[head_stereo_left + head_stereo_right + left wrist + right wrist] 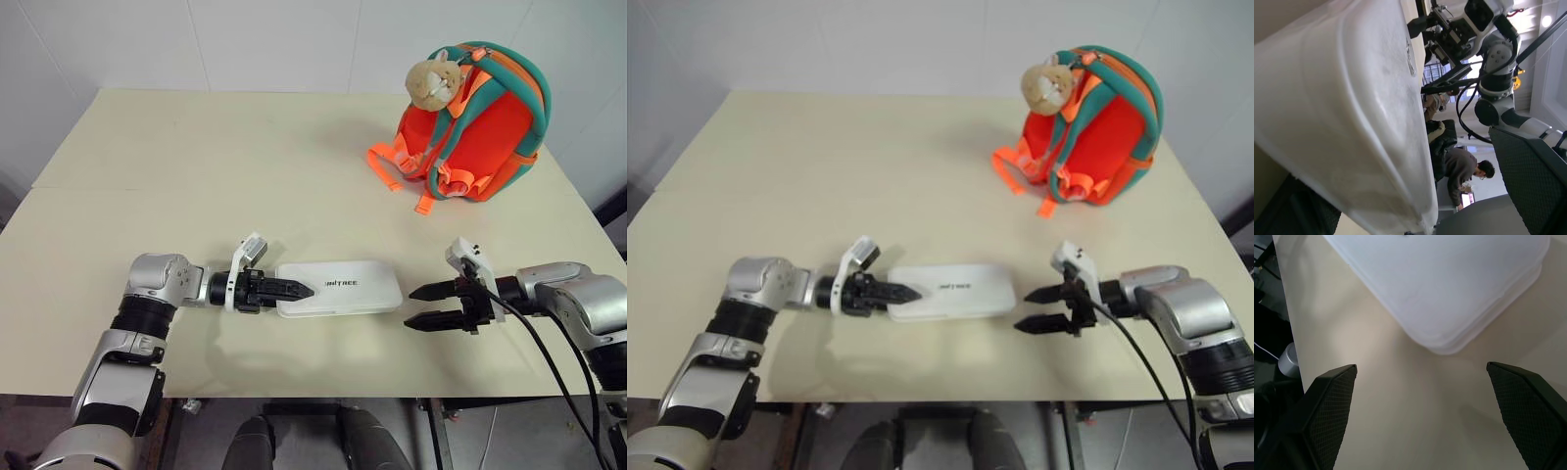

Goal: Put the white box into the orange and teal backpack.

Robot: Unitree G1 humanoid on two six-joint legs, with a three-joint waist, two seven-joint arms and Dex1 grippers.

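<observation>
Both grippers wide, holding nothing | left gripper at white box left end | right gripper just beside right end | box near table front edge | backpack far right, bare table between

One white box and one orange and teal backpack, carrying one plush toy, are sitting on one table; two grippers are flanking the box: left gripper, right gripper; apparently one person is bending behind.

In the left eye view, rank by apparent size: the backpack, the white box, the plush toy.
Largest to smallest:
1. orange and teal backpack
2. white box, though it lies nearer the camera, which inflates it
3. plush toy, clearly the smallest
</observation>
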